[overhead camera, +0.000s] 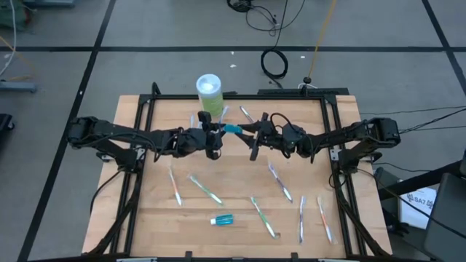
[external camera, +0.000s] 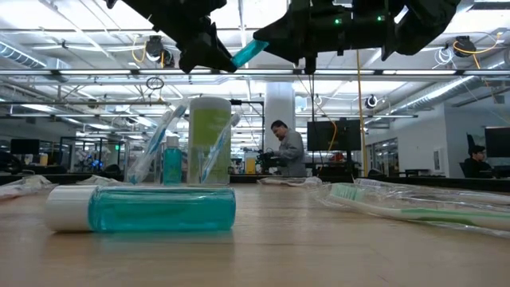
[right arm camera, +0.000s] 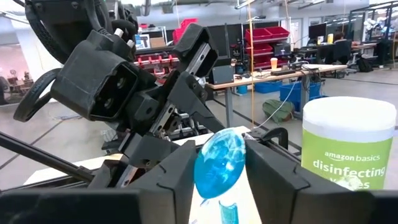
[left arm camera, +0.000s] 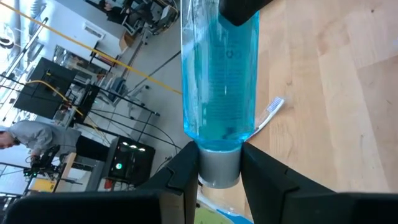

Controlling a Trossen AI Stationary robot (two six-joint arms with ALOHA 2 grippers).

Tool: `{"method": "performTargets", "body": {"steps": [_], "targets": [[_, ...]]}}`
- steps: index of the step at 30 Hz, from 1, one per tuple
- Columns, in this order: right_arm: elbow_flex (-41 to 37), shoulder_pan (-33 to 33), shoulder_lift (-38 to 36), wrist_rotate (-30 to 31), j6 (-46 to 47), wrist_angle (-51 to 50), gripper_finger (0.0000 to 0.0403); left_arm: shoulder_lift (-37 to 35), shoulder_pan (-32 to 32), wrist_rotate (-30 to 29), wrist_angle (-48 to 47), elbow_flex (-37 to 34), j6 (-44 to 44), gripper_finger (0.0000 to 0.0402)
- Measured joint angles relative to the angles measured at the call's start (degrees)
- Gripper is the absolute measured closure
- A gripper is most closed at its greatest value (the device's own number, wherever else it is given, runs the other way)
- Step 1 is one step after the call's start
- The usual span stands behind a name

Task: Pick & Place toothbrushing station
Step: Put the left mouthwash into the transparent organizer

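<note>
My left claw [overhead camera: 212, 138], just above frame centre, grips a small bottle of blue liquid by its grey cap. My right claw [overhead camera: 256, 135] faces it, fingers closing around the bottle's tail; whether they pinch yet, I cannot tell. I'd say this is a mid-air handover: right should clamp squarely before left lets go. Toothbrushes [overhead camera: 206, 189] lie scattered lower on the table [overhead camera: 149, 218], another bottle [overhead camera: 222, 219] near the bottom.

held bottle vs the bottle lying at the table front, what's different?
The held bottle hangs in the air between the left gripper and right gripper; the front bottle lies flat on the table, untouched. The held one is tilted, the front one level. Both are clear blue with a pale cap.
</note>
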Motion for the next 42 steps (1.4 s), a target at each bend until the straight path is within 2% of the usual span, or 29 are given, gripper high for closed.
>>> {"method": "performTargets", "body": {"steps": [5, 12, 22, 27, 32, 42], "targets": [[0.0, 0.0, -0.1, 0.0, -0.1, 0.3, 0.0296, 0.0, 0.2, -0.3, 1.9, 0.0, 1.4, 0.0286], [0.0, 0.1, -0.1, 0.3, -0.1, 0.2, 0.0295, 0.0, 0.1, -1.8, 3.2, 0.0, 1.4, 0.0257], [0.0, 0.0, -0.1, 0.5, -0.2, -0.5, 0.0298, 0.0, 0.1, -4.4, 4.2, 0.0, 0.1, 0.0192], [0.0, 0.2, -0.1, 5.3, -3.3, -3.7, 0.0297, 0.0, -0.1, -5.6, 4.0, 0.0, -2.3, 0.0166], [0.0, 0.2, -0.1, 5.6, -4.6, -3.9, 0.0301, 0.0, -1.0, -7.7, 3.3, 0.0, -3.7, 0.0156], [-0.1, 0.1, -2.3, 6.3, -7.2, -4.1, 0.0303, -0.1, -2.3, -8.1, 2.7, 0.1, -5.7, 0.0156]]}}
